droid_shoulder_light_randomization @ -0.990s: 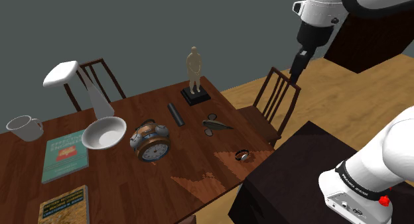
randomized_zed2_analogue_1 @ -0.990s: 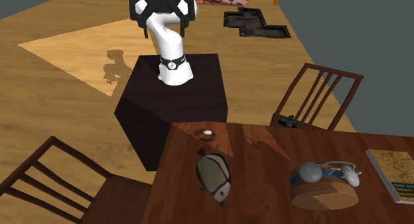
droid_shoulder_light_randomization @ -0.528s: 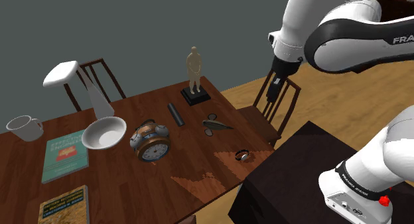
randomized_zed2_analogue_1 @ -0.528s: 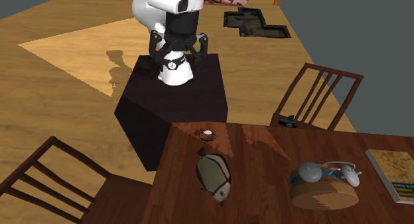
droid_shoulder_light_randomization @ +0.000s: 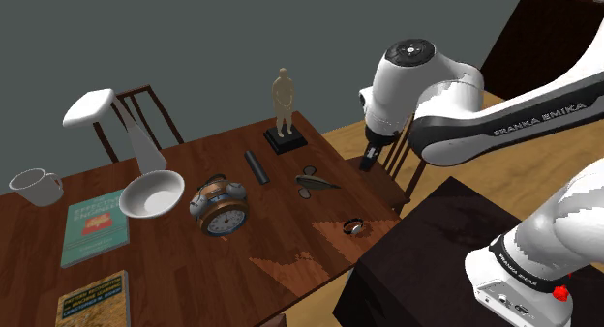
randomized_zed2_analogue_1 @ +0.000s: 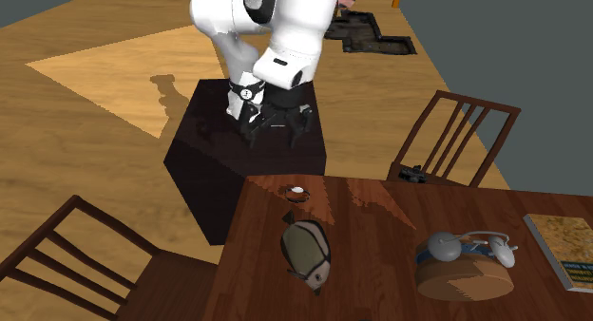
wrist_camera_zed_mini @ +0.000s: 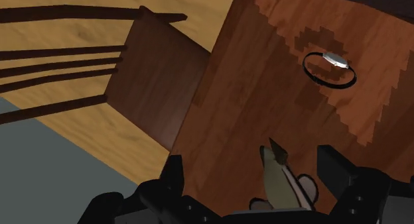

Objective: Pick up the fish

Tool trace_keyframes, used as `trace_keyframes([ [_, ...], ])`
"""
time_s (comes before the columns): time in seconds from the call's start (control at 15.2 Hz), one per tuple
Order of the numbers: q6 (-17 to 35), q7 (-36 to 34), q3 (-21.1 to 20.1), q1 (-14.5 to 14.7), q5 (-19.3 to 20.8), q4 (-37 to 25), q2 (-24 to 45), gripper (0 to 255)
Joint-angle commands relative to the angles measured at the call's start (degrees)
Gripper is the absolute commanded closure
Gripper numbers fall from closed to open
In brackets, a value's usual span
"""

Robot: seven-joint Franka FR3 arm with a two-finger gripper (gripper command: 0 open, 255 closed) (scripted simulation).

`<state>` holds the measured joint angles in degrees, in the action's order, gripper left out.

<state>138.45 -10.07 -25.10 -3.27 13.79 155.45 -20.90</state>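
My fingers (droid_shoulder_light_randomization: 368, 165) stand open and hold nothing, well above the worktop (wrist_camera_zed_mini: 265, 90). The fish (wrist_camera_zed_mini: 284, 186) lies on it below them, in line with the gap but closer to one finger. Its long axis crosses my closing line, so I judge a straight descent suits.

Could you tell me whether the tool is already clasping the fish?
No, the tool stands open, clear of the fish, which lies untouched on the table.

Two books (droid_shoulder_light_randomization: 97, 223) — one fish (droid_shoulder_light_randomization: 317, 183), one clock (droid_shoulder_light_randomization: 221, 211), one mug (droid_shoulder_light_randomization: 34, 186).
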Motion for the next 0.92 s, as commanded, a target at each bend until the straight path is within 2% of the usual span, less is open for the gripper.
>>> trace_keyframes([
  [0.0,4.5,-5.3,-3.3,-2.8,5.8,-0.3,4.6,0],
  [0.13,7.8,-12.6,-6.9,-6.7,14.6,-1.7,10.3,0],
  [0.26,9.3,-21.9,-9.8,-10.2,26.0,-4.0,16.7,0],
  [0.4,8.5,-31.5,-10.6,-11.5,38.2,-7.2,23.7,0],
  [0.53,6.5,-39.6,-9.3,-10.1,48.7,-10.7,30.4,0],
  [0.66,4.3,-45.8,-7.2,-7.7,56.9,-14.3,36.6,0],
  [0.79,2.1,-50.4,-5.1,-5.2,63.6,-17.9,42.3,0],
  [0.86,1.7,-51.2,-4.7,-4.7,64.6,-18.5,43.3,0],
])
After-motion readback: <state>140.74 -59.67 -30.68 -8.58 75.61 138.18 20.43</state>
